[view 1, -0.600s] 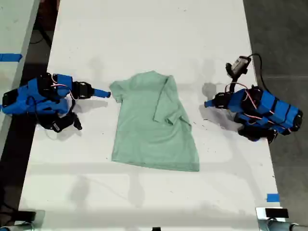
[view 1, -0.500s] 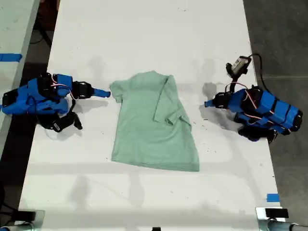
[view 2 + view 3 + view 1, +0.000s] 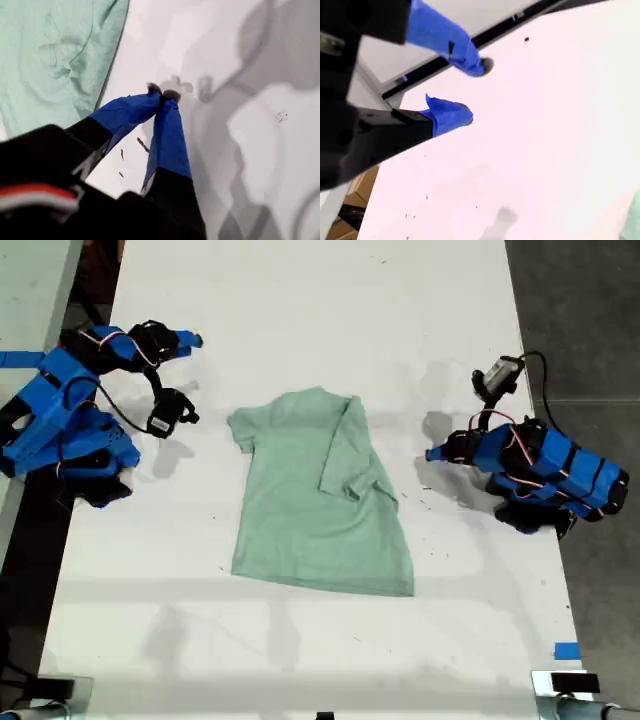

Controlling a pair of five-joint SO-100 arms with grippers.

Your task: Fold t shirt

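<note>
The t shirt (image 3: 318, 495) lies mid-table, long axis up-down in the exterior view, nearer my first gripper (image 3: 162, 95), fingers closed and empty; my second gripper (image 3: 470, 90), fingers parted, points away.

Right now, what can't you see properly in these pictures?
1. The t shirt: the cloth under its folded-over sleeve is hidden in the exterior view.
2. The second wrist view's edge cuts off all but a sliver of it.
3. My second claw: too small in the exterior view to judge; its own wrist view shows it open.
4. The table: the blue arms cover parts of it.
</note>
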